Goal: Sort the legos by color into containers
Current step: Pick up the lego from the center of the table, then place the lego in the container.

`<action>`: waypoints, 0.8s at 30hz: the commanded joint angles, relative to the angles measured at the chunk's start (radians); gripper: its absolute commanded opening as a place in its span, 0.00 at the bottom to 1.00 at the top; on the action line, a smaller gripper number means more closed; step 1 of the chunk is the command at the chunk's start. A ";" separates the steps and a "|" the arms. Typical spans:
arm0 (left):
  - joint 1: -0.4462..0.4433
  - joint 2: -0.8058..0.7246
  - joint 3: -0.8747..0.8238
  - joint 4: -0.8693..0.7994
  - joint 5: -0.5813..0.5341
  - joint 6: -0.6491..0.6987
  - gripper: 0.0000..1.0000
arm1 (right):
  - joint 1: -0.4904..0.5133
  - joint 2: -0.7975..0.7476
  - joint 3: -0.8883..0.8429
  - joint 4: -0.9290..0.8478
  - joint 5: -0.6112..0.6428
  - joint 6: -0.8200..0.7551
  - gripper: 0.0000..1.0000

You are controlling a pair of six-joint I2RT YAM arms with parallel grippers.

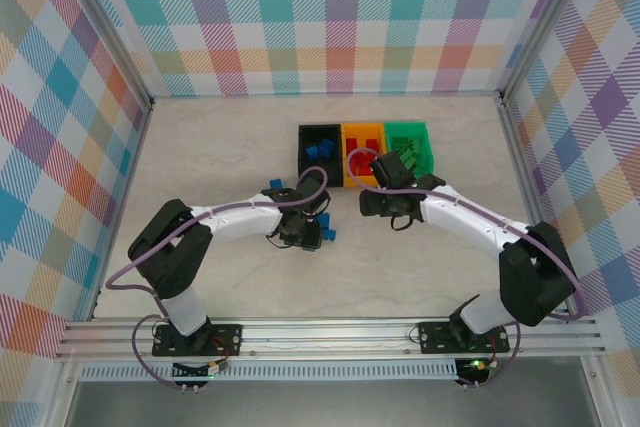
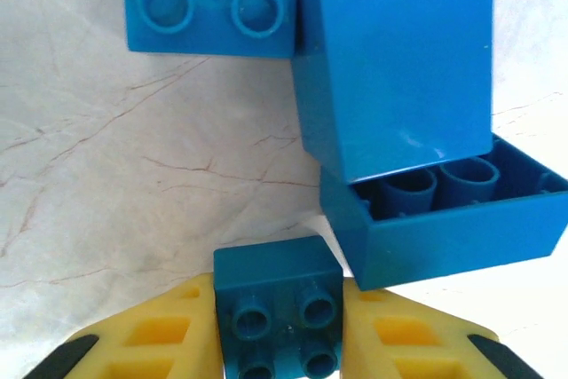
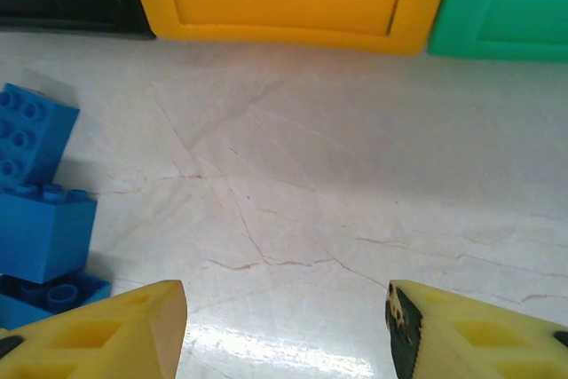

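Observation:
My left gripper [image 2: 278, 326] is shut on a small square blue lego [image 2: 278, 295], studs facing the camera, low over the table. Just beyond it lie three more blue legos: a studded one [image 2: 209, 2], a large tilted one [image 2: 395, 59] and an upturned hollow one [image 2: 444, 219]. From above, the left gripper [image 1: 300, 230] sits beside this blue cluster [image 1: 326, 235]. My right gripper [image 3: 286, 303] is open over bare table, nothing between its fingers, facing the black [image 3: 71, 6], orange [image 3: 284, 11] and green [image 3: 506, 28] containers.
The joined bins stand at mid-table: black [image 1: 303, 152] with blue legos, orange [image 1: 362, 127] with red ones [image 1: 360, 162], green [image 1: 408, 126] with green ones. Another blue lego [image 1: 272, 187] lies by the left forearm. Checked walls enclose the table.

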 commanded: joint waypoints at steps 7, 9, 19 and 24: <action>-0.005 -0.141 0.045 -0.098 -0.080 -0.003 0.29 | 0.001 -0.041 -0.020 0.042 0.008 0.040 0.62; -0.003 -0.153 0.085 -0.124 -0.110 0.009 0.29 | 0.001 -0.050 -0.026 0.041 0.006 0.041 0.62; 0.080 -0.096 0.348 -0.101 -0.200 0.103 0.28 | 0.001 -0.174 -0.111 0.004 0.010 0.078 0.62; 0.168 0.072 0.561 -0.120 -0.139 0.145 0.28 | 0.001 -0.275 -0.182 -0.027 0.011 0.119 0.62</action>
